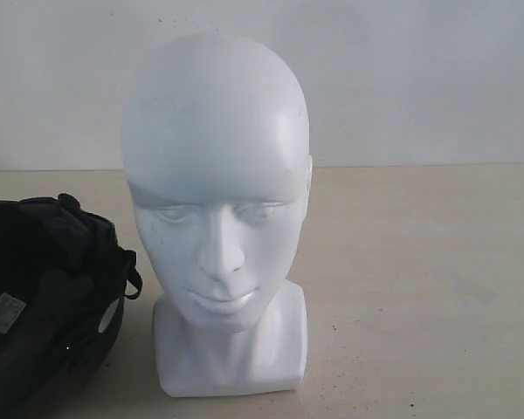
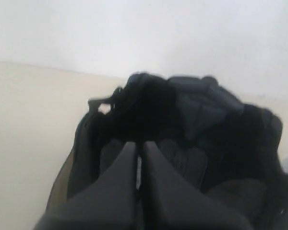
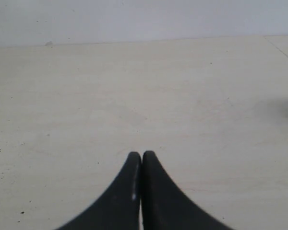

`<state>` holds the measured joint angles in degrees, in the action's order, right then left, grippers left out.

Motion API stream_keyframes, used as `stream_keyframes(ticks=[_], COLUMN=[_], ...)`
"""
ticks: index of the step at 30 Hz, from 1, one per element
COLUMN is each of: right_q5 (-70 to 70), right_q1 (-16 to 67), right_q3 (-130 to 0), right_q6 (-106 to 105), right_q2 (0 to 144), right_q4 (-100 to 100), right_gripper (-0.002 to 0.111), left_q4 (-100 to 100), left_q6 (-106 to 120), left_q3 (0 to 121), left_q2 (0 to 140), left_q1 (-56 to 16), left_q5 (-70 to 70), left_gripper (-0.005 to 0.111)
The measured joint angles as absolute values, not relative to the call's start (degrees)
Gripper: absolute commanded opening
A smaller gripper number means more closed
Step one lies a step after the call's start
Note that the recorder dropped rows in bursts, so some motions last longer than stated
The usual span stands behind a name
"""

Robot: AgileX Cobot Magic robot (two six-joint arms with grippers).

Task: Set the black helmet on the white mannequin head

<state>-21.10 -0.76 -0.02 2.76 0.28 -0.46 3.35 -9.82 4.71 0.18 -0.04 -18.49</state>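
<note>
Exterior, head: the head [image 1: 217, 218] stands upright on its base in the middle of the table [image 1: 419, 288], face to the camera and crown bare.
Exterior, helmet: the helmet [image 1: 44, 297] lies on the table at the left edge of the view, just beside the head's base. It is tipped so that its dark lining and a strap show, and part of it is cut off by the frame.
Exterior, arms: neither gripper is in this view.
Left wrist, gripper: the left gripper [image 2: 139, 143] has its jaws pressed together, and nothing shows between them.
Left wrist, helmet: here is the helmet [image 2: 206, 124], straight ahead of the tips and very near, its padded opening turned toward them. Whether the tips touch the lining cannot be told.
Right wrist, gripper: the right gripper [image 3: 142, 154] is closed too, tip against tip, and holds nothing.
Right wrist, table: only bare table [image 3: 134, 86] lies ahead of the tips, with no helmet and no head.
Done: by the look of it, nothing yet, since the helmet is not gripped or lifted.
Left to do: everything. The jaws must part and take the helmet's rim, then lift it, turn it opening-down and lower it over the crown.
</note>
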Motion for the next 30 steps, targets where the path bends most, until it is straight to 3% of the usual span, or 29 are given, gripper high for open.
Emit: stream_keyframes(ticks=[6, 16, 27, 30], right_q5=[-21.1, -21.1, -21.1, -21.1], right_q1=[-0.76, -0.76, -0.76, -0.76], right_q3=[-0.02, -0.02, -0.02, -0.02], right_q6=[2.76, 2.76, 2.76, 2.76], right_q2=[0.28, 0.28, 0.28, 0.28], right_q4=[-0.36, -0.36, -0.36, -0.36], right_gripper=[0.0, 0.0, 0.0, 0.0], left_q4=[3.58, 2.04, -3.74, -7.37], left_q6=[-6.34, -4.93, -7.72, 1.63], left_q3=[15.49, 32.84, 35.15, 35.94], left_q2=[0.0, -0.15, -0.15, -0.15], left_q1=[-0.04, -0.04, -0.04, -0.04], left_q5=[-19.38, -34.34, -27.82, -28.48], left_gripper=[0.004, 0.004, 0.004, 0.004])
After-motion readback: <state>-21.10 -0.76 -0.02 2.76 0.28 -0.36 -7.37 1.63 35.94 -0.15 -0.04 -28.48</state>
